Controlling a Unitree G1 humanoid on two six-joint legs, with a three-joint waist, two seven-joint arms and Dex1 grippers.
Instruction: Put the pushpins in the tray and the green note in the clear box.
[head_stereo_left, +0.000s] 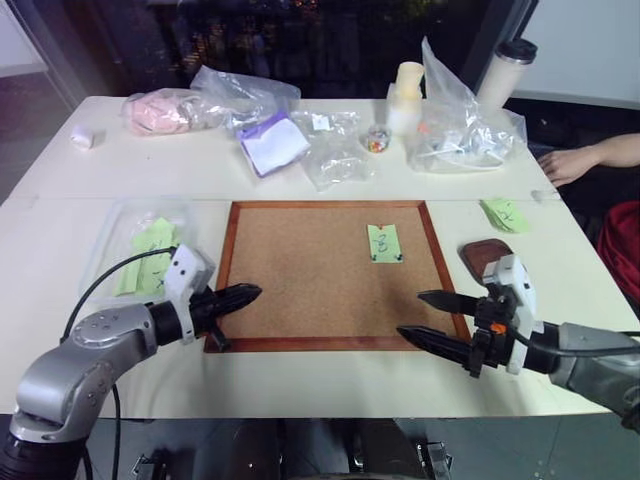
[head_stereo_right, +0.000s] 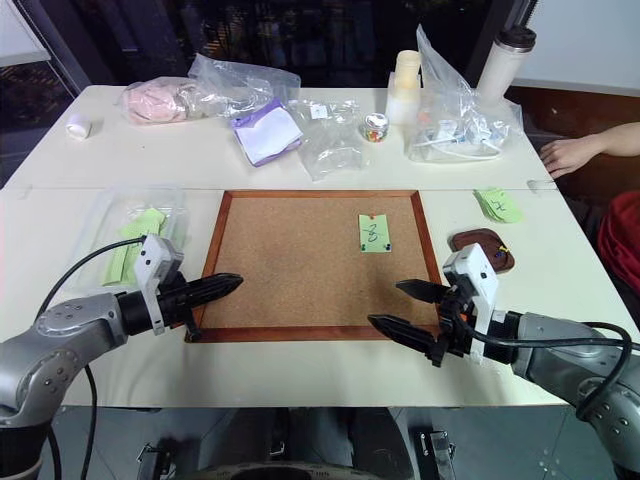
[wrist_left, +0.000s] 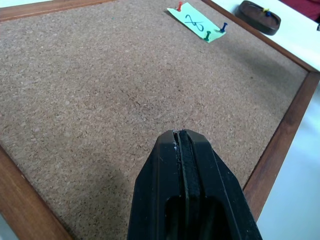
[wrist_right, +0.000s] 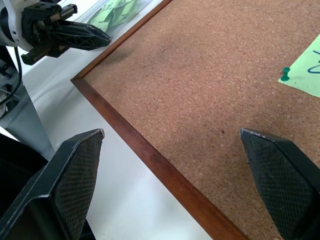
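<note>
Green note: the green note (head_stereo_right: 374, 233), marked "3", lies flat on the cork board (head_stereo_right: 300, 270), toward its far right part, long axis running near to far, pinned at three spots.
Pushpins: the pushpins (wrist_left: 215, 33) stand upright, a red one on one short edge, a green and a blue one on the other.
Tray: the tray (head_stereo_right: 482, 249) rests on the counter (head_stereo_right: 150, 150) just off the board's right frame; two pins appear to lie in it already.
Clear box: the clear box (head_stereo_right: 135, 235) sits left of the board, holding marked green slips.
Left gripper: the left gripper (head_stereo_left: 245, 294) hangs with its fingers pressed together over the board's near-left corner.
Right gripper: the right gripper (head_stereo_right: 395, 305) hovers with jaws spread wide above the near-right frame.
Risk: tugging the note before the pins come out could tear it; a tiny pin may slip and roll off.
</note>
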